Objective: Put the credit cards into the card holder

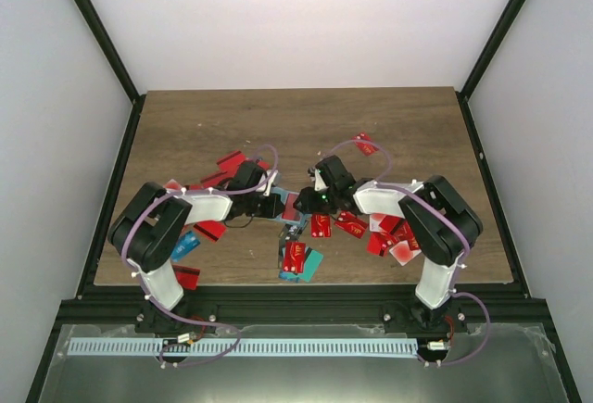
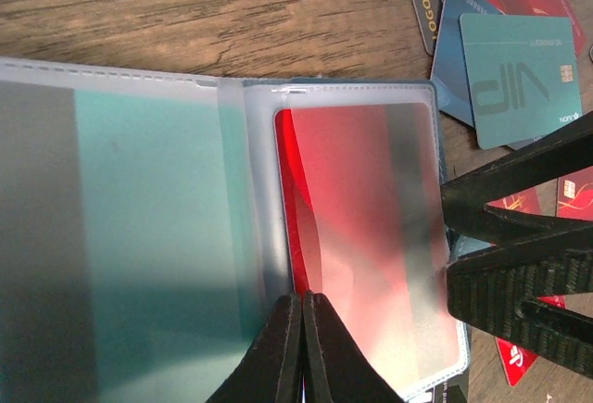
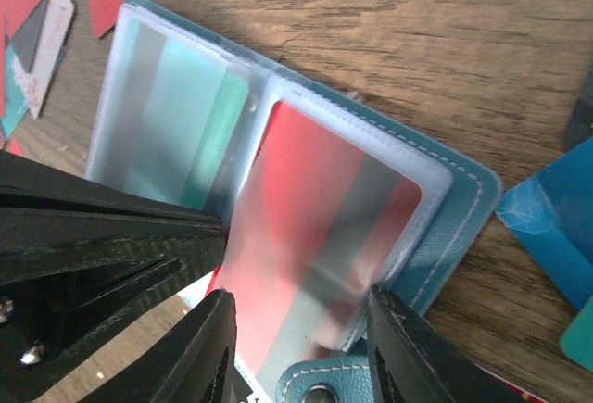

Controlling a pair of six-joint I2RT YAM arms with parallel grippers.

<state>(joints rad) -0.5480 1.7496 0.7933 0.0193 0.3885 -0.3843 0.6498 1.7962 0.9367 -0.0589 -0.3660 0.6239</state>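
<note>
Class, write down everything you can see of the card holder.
The card holder lies open on the wooden table, a teal soft cover with pale stitching and a snap tab, holding frosted clear plastic sleeves. One sleeve shows teal and grey bands; the other contains a red card. The left gripper, shut, apparently pinches a sleeve edge near the spine; the right gripper has its fingers either side of the red card's sleeve.

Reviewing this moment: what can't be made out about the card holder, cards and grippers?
Left wrist: whether the shut left gripper pinches the sleeve; the fingertips hide that spot.
Right wrist: whether the open right gripper touches the red card; the frosted sleeve blurs its print.
Top view: the card holder is mostly hidden under both grippers; fine print on the credit cards is too small to read.
</note>
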